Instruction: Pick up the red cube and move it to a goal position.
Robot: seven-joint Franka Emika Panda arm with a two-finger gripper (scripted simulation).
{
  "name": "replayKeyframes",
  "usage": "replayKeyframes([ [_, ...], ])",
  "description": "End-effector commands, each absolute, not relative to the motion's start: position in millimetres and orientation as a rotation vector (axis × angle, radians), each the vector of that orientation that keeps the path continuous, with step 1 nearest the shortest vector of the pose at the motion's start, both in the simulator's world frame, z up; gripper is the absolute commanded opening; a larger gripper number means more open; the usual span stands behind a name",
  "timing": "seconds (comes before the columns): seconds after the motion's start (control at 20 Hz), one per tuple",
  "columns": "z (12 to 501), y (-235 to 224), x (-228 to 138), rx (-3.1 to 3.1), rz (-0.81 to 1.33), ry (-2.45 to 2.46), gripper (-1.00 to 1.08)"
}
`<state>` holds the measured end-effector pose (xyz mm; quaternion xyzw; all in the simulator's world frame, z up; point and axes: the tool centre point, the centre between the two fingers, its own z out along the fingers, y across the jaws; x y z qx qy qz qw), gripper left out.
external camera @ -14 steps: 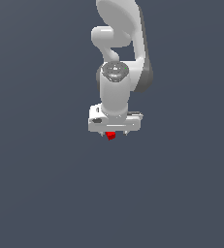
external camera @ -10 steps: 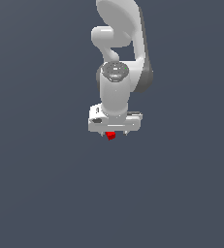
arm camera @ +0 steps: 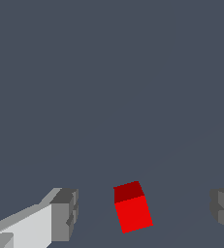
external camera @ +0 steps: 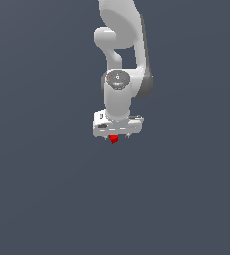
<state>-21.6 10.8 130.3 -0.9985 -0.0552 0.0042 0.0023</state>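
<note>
The pincer (arm camera: 142, 213) stands spread around the red cube (arm camera: 132, 207), touching neither side; since the cube sits skewed, closing may twist or eject it.

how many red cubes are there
1. The red cube lies between the open gripper's two fingers, touching neither in the wrist view. In the exterior view it peeks out just under the white gripper body. Both views show only that one.

gripper (external camera: 114, 138) body hides at most the upper edge of the red cube (external camera: 114, 140); wrist view cuts off both fingers (arm camera: 62, 215)
</note>
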Motion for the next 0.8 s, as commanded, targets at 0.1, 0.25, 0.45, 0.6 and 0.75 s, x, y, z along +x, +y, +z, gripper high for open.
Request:
replayKeyframes([
  [0.1,103.8,9.5,-39.8,-3.125,0.011,-0.28,1.0],
  [0.25,82.2,7.4,-54.2,-3.117,0.008,-0.367,1.0],
  [0.45,57.0,3.9,-70.1,-3.104,0.004,-0.466,1.0],
  [0.6,42.1,1.2,-79.0,-3.095,0.002,-0.524,1.0],
  [0.75,31.1,-1.2,-85.3,-3.088,0.001,-0.566,1.0],
])
